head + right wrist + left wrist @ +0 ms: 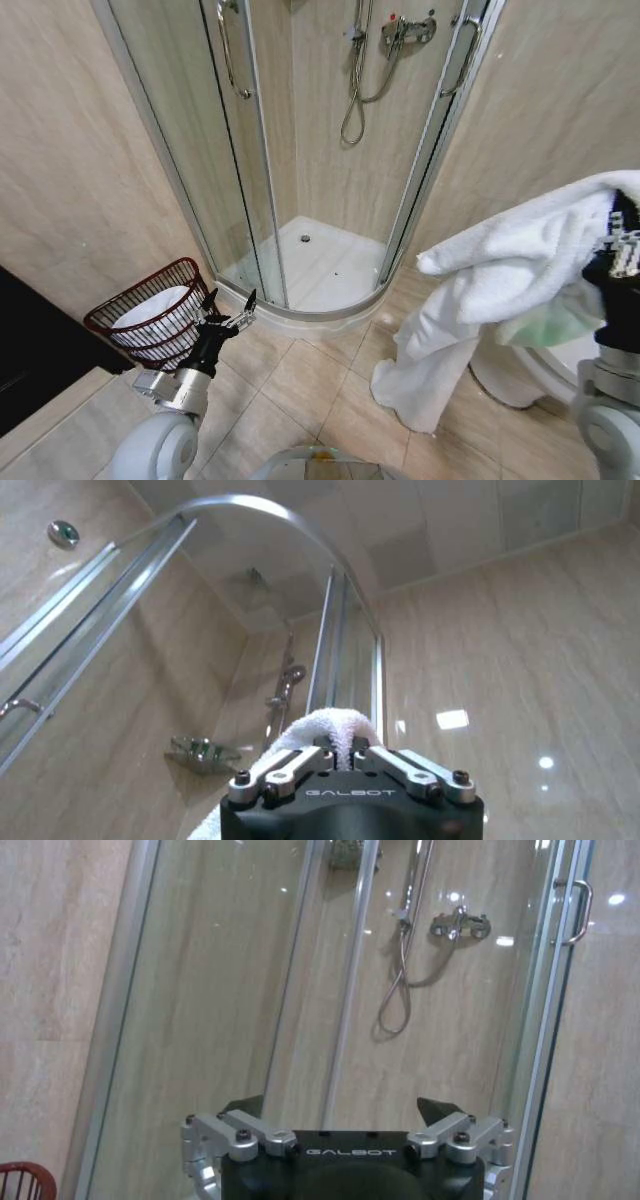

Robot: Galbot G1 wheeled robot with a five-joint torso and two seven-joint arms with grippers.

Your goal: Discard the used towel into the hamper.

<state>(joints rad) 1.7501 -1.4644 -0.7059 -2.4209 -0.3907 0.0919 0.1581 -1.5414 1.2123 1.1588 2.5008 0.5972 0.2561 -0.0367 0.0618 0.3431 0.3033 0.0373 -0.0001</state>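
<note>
One towel (pixel 500 270) is held up high at the right side of the head view, pinched in the right hand (pixel 622 250), and its long end hangs down to the floor tiles (pixel 300 390). The hamper (pixel 150 312) sits at the lower left of that view, against the wall, well apart from the towel. So the towel is picked up, but it is not in the hamper yet. Something white already lies inside the hamper; I cannot tell what. The left hand (pixel 230 308) hangs just beside the hamper, fingers spread wide, holding nothing.

From the left wrist, the left hand (pixel 340 1121) points at the shower door (pixel 330 975), and a bit of red hamper (pixel 25 1181) peeks in at the lower left corner.

From the right wrist, the right hand (pixel 345 754) squeezes a white fold of towel (pixel 325 727) at the bottom middle. Most of the towel is cut off there.
</note>
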